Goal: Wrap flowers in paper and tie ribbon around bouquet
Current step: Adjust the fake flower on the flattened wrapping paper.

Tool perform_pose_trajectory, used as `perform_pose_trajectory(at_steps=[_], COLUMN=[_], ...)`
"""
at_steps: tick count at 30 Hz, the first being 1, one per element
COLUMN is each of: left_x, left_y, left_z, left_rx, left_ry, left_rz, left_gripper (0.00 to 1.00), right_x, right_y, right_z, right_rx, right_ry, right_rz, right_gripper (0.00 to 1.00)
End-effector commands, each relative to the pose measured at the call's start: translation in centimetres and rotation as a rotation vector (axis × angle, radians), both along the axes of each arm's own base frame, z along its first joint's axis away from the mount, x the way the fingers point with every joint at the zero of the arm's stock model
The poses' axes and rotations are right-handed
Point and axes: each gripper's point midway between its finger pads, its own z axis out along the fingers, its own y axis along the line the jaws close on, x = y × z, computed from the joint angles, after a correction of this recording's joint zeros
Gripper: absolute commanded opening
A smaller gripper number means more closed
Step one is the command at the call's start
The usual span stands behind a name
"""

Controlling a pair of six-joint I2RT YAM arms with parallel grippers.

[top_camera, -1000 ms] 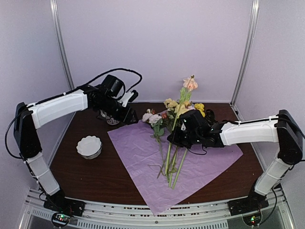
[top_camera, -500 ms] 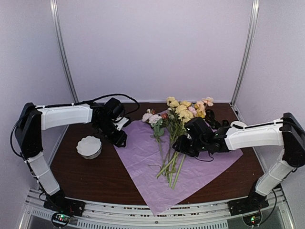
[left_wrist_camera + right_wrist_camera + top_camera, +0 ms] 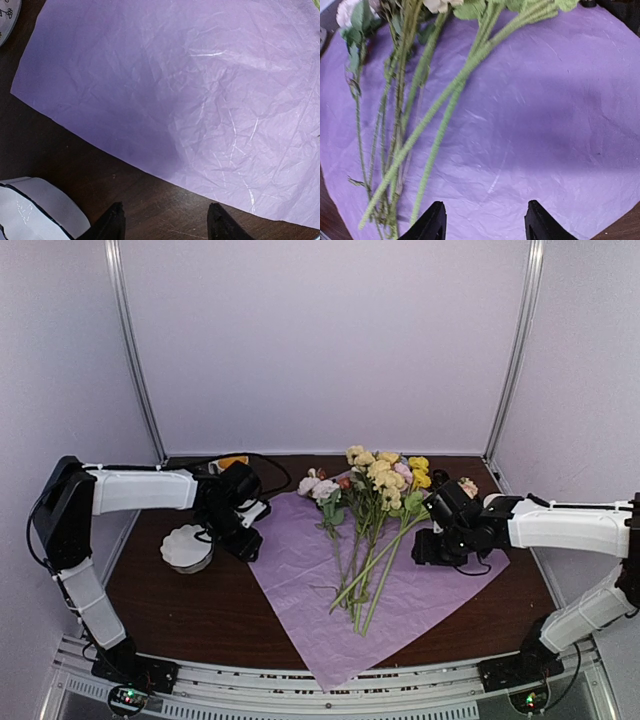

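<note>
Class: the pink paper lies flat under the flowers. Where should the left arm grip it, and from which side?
Probably its bare left edge, approached low from the left. The paper is thin and flat on the table, so one finger must slip under that edge. The flowers pin its middle, while this edge is free and lies ahead of the open left gripper.

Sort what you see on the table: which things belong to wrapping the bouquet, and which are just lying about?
For the job: flowers, pink paper.
Just lying about: white bowl, small orange object at the back.
</note>
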Motion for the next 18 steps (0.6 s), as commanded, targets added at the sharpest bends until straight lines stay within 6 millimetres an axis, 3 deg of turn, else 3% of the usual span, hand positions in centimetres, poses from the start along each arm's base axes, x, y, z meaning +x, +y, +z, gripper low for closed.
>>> perform_pose_trajectory(at_steps=[1,6,9,14,18], left_x=[-0.2,-0.8,0.1,1.0,0.6], left_y=[-0.8,-1.3,-0.3,0.2,-0.2], left_z=[-1.4,-1.0,-0.7,-2.3,-4.2], left_rx=[-0.009,-0.063,-0.006,0.085,0.082], left_ry=[0.000,-0.001,-0.049,-0.034,0.012], left_rz=[-0.021,-0.021,-0.007,-0.019,-0.044], left_gripper=[0.59,0.58,0.58,0.57,0.56], right_x=[-1.7,-0.2,2.5,6.8,10.1], right_y=[-2.1,-3.6,-5.4,-9.2,-9.1], right_z=[-2.5,-2.2,-1.4,-2.1,-1.6], right_rx=[-0.146,-0.152,-0.143,-0.208,-0.119], right_ry=[0.089,0.076,0.052,0.103,0.096], right_rz=[0.057,0.043,-0.019,-0.120,-0.143], right_gripper=[0.56,0.60,0.60,0.58,0.60])
